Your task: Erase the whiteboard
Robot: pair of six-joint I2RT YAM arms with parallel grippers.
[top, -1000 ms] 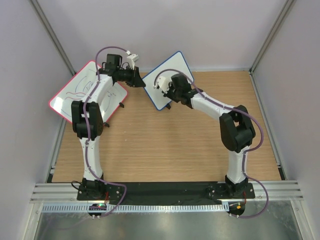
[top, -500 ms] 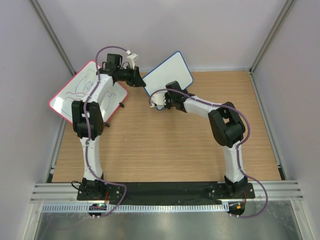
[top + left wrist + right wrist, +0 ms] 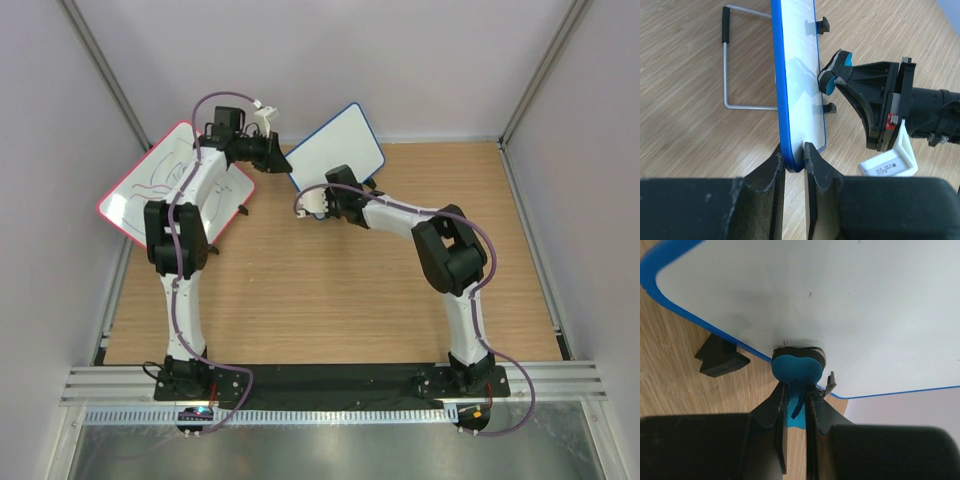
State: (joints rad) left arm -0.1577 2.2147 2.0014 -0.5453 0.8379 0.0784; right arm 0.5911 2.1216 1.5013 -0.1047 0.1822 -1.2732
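Note:
The whiteboard [image 3: 338,143], white with a dark blue frame, stands tilted at the back of the table. My left gripper [image 3: 284,161] is shut on its left corner; in the left wrist view the jaws [image 3: 794,155] pinch the blue rim [image 3: 781,100]. My right gripper [image 3: 340,189] is shut on a blue eraser [image 3: 797,367]. The eraser's dark pad presses on the white face [image 3: 840,300] close to the lower edge. The left wrist view shows the eraser [image 3: 834,74] touching the board from the right. I see a few tiny marks on the face near it.
A larger red-framed board [image 3: 150,185] with scribbles leans at the back left, behind my left arm. A wire stand [image 3: 726,65] lies on the wooden table beside the blue board. Two black feet stick out under the board. Walls close in on three sides.
My right gripper slid the eraser from the middle of the board down to its lower near edge, uncovering most of the face. The left gripper kept its hold.

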